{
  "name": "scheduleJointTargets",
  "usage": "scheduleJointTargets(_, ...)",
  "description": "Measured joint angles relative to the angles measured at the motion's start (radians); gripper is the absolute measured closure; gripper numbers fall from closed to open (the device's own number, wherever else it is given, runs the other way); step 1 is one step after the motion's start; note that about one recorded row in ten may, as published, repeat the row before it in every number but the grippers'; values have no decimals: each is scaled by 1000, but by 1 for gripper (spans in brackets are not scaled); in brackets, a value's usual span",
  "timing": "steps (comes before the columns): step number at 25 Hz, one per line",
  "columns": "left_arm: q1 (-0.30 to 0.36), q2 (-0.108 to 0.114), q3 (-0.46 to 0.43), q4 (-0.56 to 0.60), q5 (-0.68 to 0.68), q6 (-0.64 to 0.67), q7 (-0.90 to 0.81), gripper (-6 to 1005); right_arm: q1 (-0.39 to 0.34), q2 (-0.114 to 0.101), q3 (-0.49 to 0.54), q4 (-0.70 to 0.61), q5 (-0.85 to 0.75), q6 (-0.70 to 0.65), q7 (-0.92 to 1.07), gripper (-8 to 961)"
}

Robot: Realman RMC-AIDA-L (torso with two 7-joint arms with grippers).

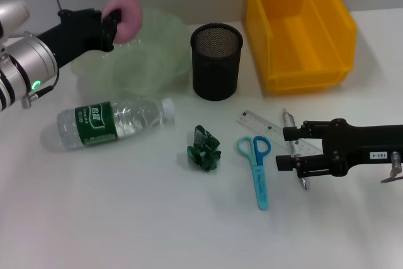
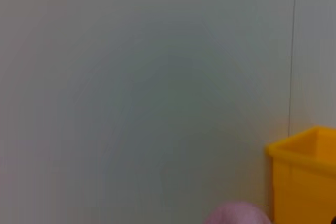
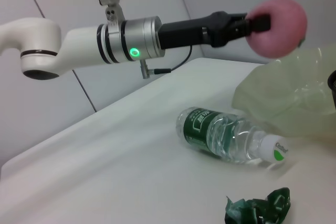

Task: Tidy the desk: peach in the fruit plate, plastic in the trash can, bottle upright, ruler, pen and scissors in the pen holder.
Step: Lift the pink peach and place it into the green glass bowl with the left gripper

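Holding the pink peach (image 1: 124,17) between its fingers, the left gripper (image 1: 111,24) hangs over the far left part of the table, just above the left rim of the pale green fruit plate (image 1: 157,42). The peach is in the air and does not touch the plate yet.

To do this step well, I think the arm should carry the peach a little more to the right, toward the middle of the plate, then go down slowly until the fruit rests on the bottom, and only then let go. A release from high up could make the peach roll out, because the plate looks light and soft.

The right gripper (image 1: 291,149) waits at the near right, its fingers spread, just above the pen (image 1: 289,127) and the ruler (image 1: 267,128), beside the blue scissors (image 1: 258,168).

The bottle (image 1: 110,121) lies on its side near the plate, and the green plastic (image 1: 204,149) is crumpled in the middle. The black pen holder (image 1: 216,61) and the yellow trash can (image 1: 299,26) stand far.
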Motion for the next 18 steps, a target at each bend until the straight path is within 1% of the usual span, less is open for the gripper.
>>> scheduleJointTargets(1,-6,-1,8,-32,-6,-43,80,887,0,0,0,1,0,0,0,206)
scheduleJointTargets(3,-7,-1,29,-41,-18,-71,110,851,0,0,0,1,0,0,0,207)
scheduleJointTargets(5,-7,-1,29,-41,-18,-71,110,815,1,0,0,2,0,0,0,209)
scheduleJointTargets(6,-7,-2,54,-43,-38,-95,107,796,2,0,0,2,0,0,0,209)
scheduleJointTargets(9,-7,-2,73,-44,-52,-105,107,742,2,0,0,2,0,0,0,211)
scheduleJointTargets(18,-9,-2,71,-43,-68,-110,110,497,3,3,0,3,0,3,-2,215)
